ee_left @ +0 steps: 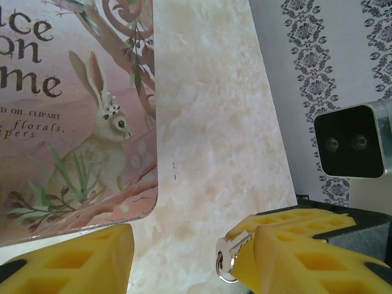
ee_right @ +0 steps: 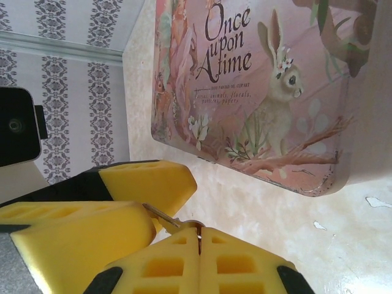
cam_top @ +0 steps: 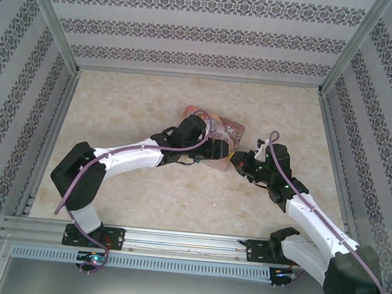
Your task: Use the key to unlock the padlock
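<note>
Key (ee_left: 230, 252) with its ring pokes out of the right gripper (ee_right: 200, 244), jaws pressed together on it, just off the pink tin (ee_right: 257, 92) corner. Left gripper (cam_top: 218, 151) fingers are apart, flanking the key. Can't tell where the padlock sits. Judging: insertion and turn both left.

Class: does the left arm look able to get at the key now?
Probably yes: the key sticks out right beside the open left end effector, though the right end effector pinches it.
</note>
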Available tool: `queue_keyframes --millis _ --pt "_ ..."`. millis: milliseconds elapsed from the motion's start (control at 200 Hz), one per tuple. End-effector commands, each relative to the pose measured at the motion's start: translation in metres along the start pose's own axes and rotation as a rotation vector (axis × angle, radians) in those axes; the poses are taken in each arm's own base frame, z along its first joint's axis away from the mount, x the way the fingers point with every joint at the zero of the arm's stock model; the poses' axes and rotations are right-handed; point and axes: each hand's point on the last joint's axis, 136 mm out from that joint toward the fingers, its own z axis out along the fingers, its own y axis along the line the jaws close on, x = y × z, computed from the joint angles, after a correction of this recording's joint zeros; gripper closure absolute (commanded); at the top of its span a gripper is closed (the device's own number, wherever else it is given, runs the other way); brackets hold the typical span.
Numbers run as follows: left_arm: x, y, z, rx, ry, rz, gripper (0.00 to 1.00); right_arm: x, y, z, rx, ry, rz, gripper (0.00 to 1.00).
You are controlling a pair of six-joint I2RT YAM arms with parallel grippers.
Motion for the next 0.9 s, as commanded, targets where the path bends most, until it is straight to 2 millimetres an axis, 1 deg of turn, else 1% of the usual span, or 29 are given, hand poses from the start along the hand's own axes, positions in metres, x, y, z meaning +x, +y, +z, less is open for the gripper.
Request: queue_keyframes --millis 0,175,415,580,650,710,844,894 --pt "-0.009 -0.022 0.004 0.064 -0.023 0.012 0.49 0.005 0.004 0.001 -0.020 0.016 -0.005 1.00" --pt "-0.011 -0.023 0.008 0.078 -0.032 0.001 0.54 0.007 0.002 0.001 -0.013 0.022 -0.010 1.00" --pt "-0.010 -0.023 0.012 0.086 -0.023 -0.006 0.68 0.009 0.004 0.001 -0.018 0.029 -0.016 1.00" --pt "-0.011 -0.024 0.008 0.088 -0.034 0.000 0.84 0.009 0.004 0.000 -0.019 0.028 -0.024 1.00" --pt "-0.014 -0.024 0.002 0.082 -0.054 0.017 0.93 0.009 0.006 -0.001 -0.027 0.027 -0.048 1.00" --pt "-0.018 -0.027 -0.006 0.079 -0.078 0.038 1.00 0.007 0.012 -0.004 -0.047 0.025 -0.087 1.00" --pt "-0.030 -0.028 -0.030 0.082 -0.132 0.089 1.00 0.000 0.026 -0.017 -0.121 0.016 -0.167 0.82" --pt "-0.034 -0.031 -0.040 0.098 -0.147 0.111 1.00 -0.006 0.033 -0.024 -0.155 0.005 -0.190 0.77"
